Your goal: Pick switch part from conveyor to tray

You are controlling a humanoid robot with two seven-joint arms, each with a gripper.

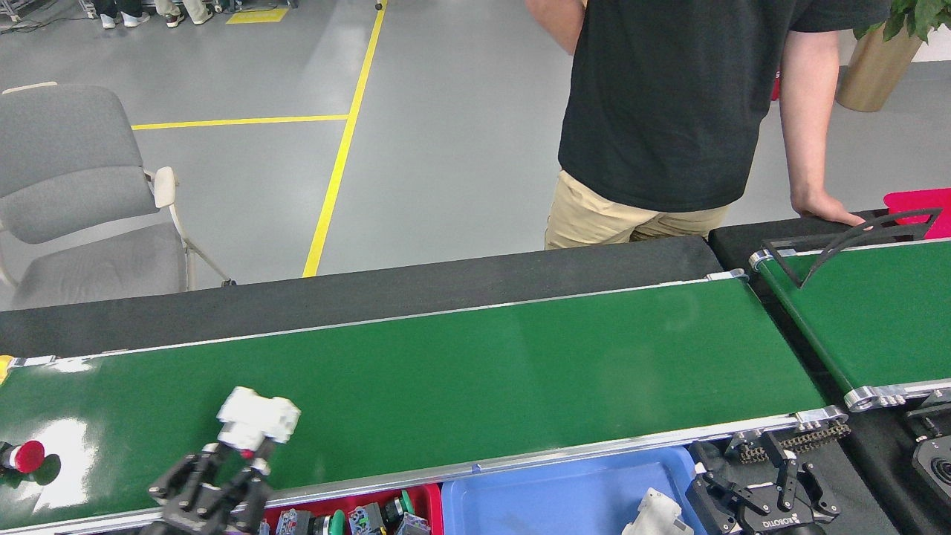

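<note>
Grey factory floor with yellow lines lies beyond a black-topped bench, and along the bench runs the conveyor (461, 371), a long, glossy dark-green belt with silver side rails.

At the lower left, the left gripper (239, 449) has its black fingers closed on the lower end of a white switch part (258, 414), which sits above the belt near its near rail. Further left on the belt, at the view's edge, is a red push button (24, 456). Below the near rail, a red bin (356, 513) holds assorted small switch pieces, and just beside it to the right is the blue tray (565, 494) with another white part (657, 514) at its right end.

The right gripper (765, 494) sits at the lower right, just beside the tray, with its fingers spread apart and nothing between them.

Past the belt stands a person (669, 111) in a dark shirt, one hand (825, 209) resting on the bench by a shorter green belt (877, 312). A grey chair (74, 193) stands at the far left.
</note>
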